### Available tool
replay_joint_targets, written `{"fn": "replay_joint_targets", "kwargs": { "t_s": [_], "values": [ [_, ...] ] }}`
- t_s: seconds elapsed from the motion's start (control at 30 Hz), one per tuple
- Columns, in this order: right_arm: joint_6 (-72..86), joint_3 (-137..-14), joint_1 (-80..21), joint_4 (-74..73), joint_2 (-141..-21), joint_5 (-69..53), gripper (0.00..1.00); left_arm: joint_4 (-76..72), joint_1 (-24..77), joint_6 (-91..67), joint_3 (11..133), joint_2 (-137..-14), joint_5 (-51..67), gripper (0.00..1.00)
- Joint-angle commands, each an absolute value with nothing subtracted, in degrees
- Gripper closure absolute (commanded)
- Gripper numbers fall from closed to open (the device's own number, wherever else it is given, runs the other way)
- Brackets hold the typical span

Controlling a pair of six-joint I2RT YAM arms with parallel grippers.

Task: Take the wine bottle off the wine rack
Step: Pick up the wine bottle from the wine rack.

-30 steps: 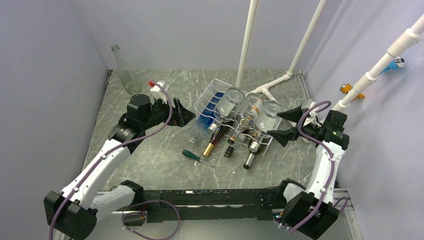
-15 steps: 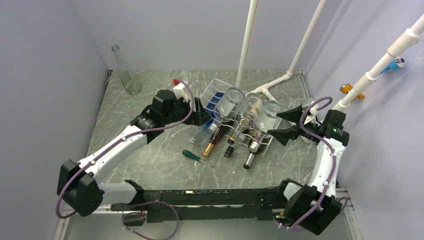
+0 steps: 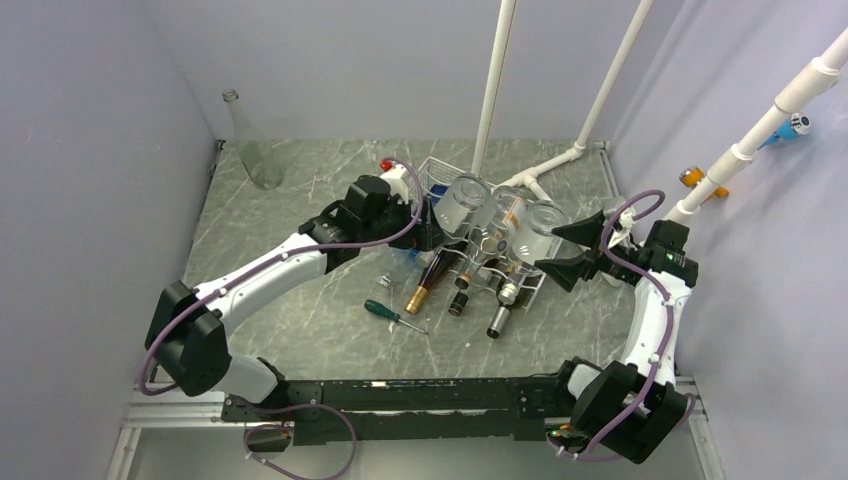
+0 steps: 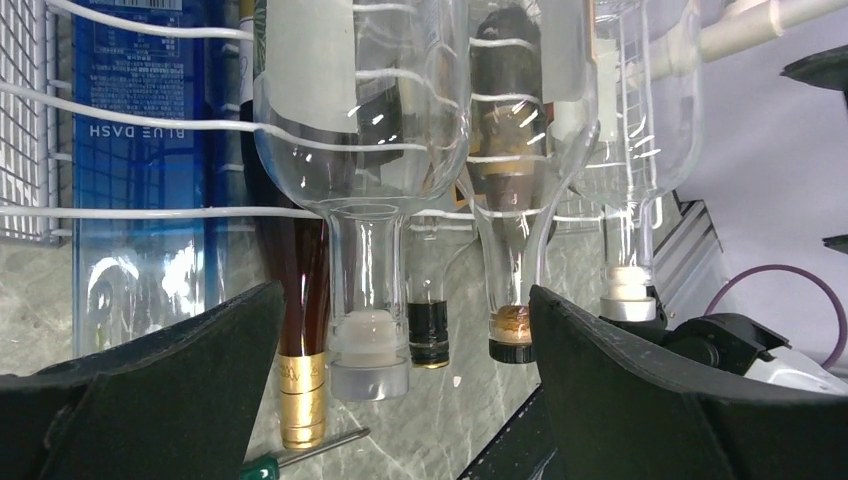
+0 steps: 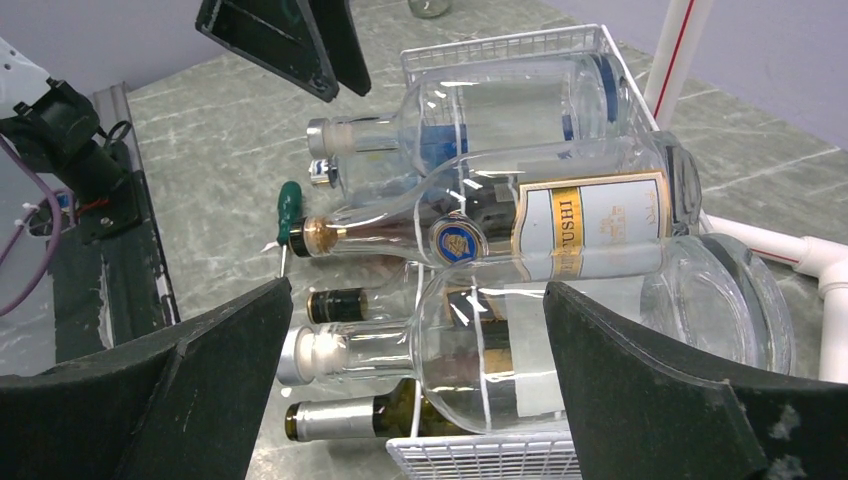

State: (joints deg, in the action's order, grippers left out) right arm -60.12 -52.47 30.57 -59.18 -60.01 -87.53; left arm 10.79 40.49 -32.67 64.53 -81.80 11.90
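A: Item one, the largest. What are you looking at?
B: You are looking at the grey marbled table [image 3: 300, 290], which is carrying the wine rack [image 3: 428, 172] right of centre.
A: Item two?
B: Several wine bottles [image 3: 462, 205] are lying stacked across that rack, necks pointing toward your arms. One clear glass bottle [image 3: 250, 140] is standing in the far left corner.
A: Grippers?
B: Your left gripper [image 4: 405, 300] is hovering spread wide at the necks, gripping nothing. Your right gripper [image 3: 548, 248] is gaping wide just beside the rack's right side, likewise gripping nothing.
A: Smallest?
B: A green-handled screwdriver [image 3: 393, 314] is lying near the necks.
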Motion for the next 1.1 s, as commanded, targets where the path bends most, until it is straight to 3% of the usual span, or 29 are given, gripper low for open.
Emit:
{"fn": "replay_joint_targets", "kwargs": {
  "t_s": [0.0, 0.9, 1.07],
  "values": [
    [-63.23, -54.76, 30.77, -60.29, -60.12, -90.19, 0.0, 13.41, 41.67, -33.04, 69.1, -84.25, 8.32, 0.04],
    [-64.45, -54.84, 30.77, -61.08, -60.47, -89.39, 0.0, 16.48, 43.59, -28.05, 76.82, -96.19, 8.95, 0.38],
    [-64.9, -55.0, 30.76, -61.52, -60.4, -89.31, 0.0, 18.08, 44.01, -27.6, 78.18, -97.67, 8.23, 0.39]
  ]
}}
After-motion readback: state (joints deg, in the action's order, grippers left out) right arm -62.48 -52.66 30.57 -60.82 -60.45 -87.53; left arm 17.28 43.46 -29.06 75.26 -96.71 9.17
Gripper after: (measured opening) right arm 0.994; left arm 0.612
